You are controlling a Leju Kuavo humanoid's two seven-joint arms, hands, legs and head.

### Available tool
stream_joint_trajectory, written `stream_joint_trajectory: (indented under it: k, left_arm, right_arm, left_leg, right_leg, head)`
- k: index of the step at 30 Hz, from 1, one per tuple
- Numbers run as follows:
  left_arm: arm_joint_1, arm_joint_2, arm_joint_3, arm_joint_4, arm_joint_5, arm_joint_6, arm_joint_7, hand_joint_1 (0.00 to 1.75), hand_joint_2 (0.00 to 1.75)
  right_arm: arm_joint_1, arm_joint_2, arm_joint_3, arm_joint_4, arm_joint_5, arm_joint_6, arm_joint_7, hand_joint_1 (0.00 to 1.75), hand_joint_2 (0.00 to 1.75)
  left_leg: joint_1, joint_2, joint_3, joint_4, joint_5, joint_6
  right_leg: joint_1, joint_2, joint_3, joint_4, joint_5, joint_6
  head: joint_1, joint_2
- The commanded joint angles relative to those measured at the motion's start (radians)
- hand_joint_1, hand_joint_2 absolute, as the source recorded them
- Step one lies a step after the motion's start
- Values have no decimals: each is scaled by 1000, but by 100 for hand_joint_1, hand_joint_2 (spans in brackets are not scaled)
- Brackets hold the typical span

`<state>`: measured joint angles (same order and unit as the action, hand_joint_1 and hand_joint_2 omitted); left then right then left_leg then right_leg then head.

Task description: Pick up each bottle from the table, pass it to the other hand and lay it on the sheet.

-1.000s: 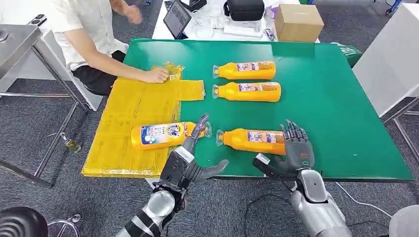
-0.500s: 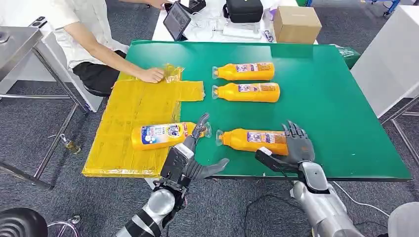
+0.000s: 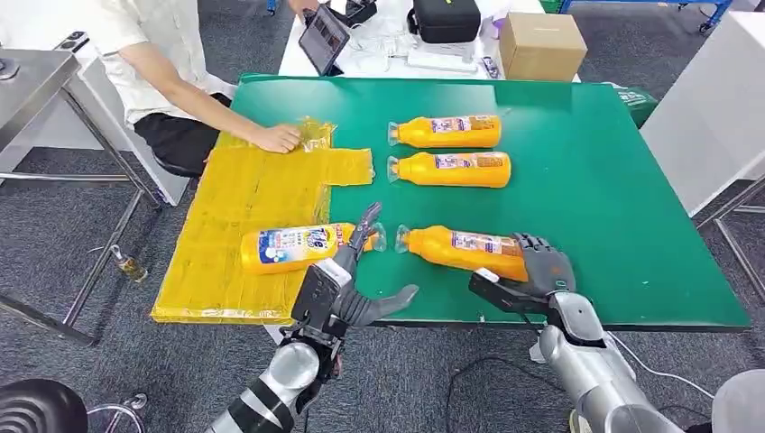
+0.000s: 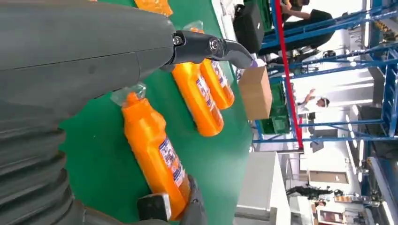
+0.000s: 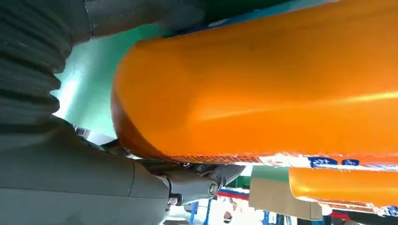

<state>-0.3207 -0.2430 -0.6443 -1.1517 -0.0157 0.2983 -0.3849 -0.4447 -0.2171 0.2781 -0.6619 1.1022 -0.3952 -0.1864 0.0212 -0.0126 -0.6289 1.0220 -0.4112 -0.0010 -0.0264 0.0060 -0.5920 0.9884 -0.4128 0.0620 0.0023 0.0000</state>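
Held bottle [image 5: 263, 89]: orange, close up, lying across right hand [image 5: 141, 140].
Thumb: beneath it; darker fingers [image 5: 197, 180] above.
Table [image 5: 89, 89]: green.
Second bottle [image 5: 342, 187]: beyond, apart.

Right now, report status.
Right hand grips nearest bottle, tilted. Left hand open beside bottle on sheet. Person's hand rests on sheet.

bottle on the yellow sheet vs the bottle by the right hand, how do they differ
The bottle on the sheet lies on the yellow sheet, free of any grip, the open left hand hovering near its cap end; the bottle by the right hand lies on the green table, its base gripped by the right hand. The first shows a large blue-and-white label and lies nearly level; the second is slanted, with a smaller label showing. Both are orange, on their sides, caps pointing toward each other.
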Motion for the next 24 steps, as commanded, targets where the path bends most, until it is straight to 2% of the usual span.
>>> stream_joint_trajectory:
  k: [1, 6, 8, 11, 13, 17, 19, 21, 24]
  left_arm:
    - [-43, 17, -42, 28, 25, 3, -14, 0, 175]
    - [16, 1, 27, -6, 130, 67, -83, 0, 175]
    - [67, -30, 102, 49, 278, 140, -87, 0, 175]
    - [92, -6, 95, 165, 428, 92, -155, 0, 175]
    - [117, 7, 101, 164, 473, 76, -184, 0, 175]
    - [143, 25, 99, 127, 498, 55, -180, 0, 175]
    - [149, 32, 91, 98, 522, 42, -130, 0, 175]
    - [183, 62, 63, 33, 521, -3, -122, 0, 175]
    - [202, 90, 14, -36, 498, -59, -100, 0, 175]
  right_arm:
    - [42, 37, -24, 28, -253, 101, -211, 175, 175]
    - [107, 73, -91, -93, -464, 159, -307, 175, 175]
    - [183, 88, -114, -221, -535, 118, -359, 175, 175]
    - [277, 120, -123, -409, -628, 110, -365, 175, 175]
    - [318, 132, -110, -480, -666, 122, -359, 175, 175]
    - [339, 136, -96, -490, -694, 150, -351, 175, 175]
    - [332, 133, -95, -470, -703, 148, -357, 175, 175]
    - [343, 144, -83, -448, -695, 136, -362, 175, 175]
    - [352, 173, -57, -446, -701, 133, -383, 175, 175]
  left_leg:
    - [1, 1, 4, -2, -1, 2]
    - [1, 2, 3, -2, -1, 1]
    - [1, 4, 4, -2, -1, 1]
    - [1, 3, 5, -3, -2, 1]
    - [0, 2, 5, -4, -2, 0]
    - [1, 1, -2, -2, -3, 0]
    - [0, 1, -1, -2, -3, 0]
    - [0, -1, -7, -1, -2, 0]
    - [0, 1, -5, -1, -3, 0]
  right_leg:
    - [2, -2, 5, -3, -1, -5]
    - [2, 0, 3, -2, 0, -4]
    - [2, 1, 3, -2, 0, -4]
    - [2, 0, 4, -3, -1, -4]
    - [1, 0, 4, -3, -2, -4]
    - [1, 1, -2, -1, -2, -2]
    - [1, 1, -1, -1, -2, -3]
    - [0, 0, -6, 0, -1, -2]
    - [1, 2, -5, -1, -2, -2]
  head:
    - [0, 0]
    - [0, 0]
    - [0, 0]
    - [0, 0]
    - [0, 0]
    - [0, 0]
    - [0, 0]
    - [0, 0]
    - [0, 0]
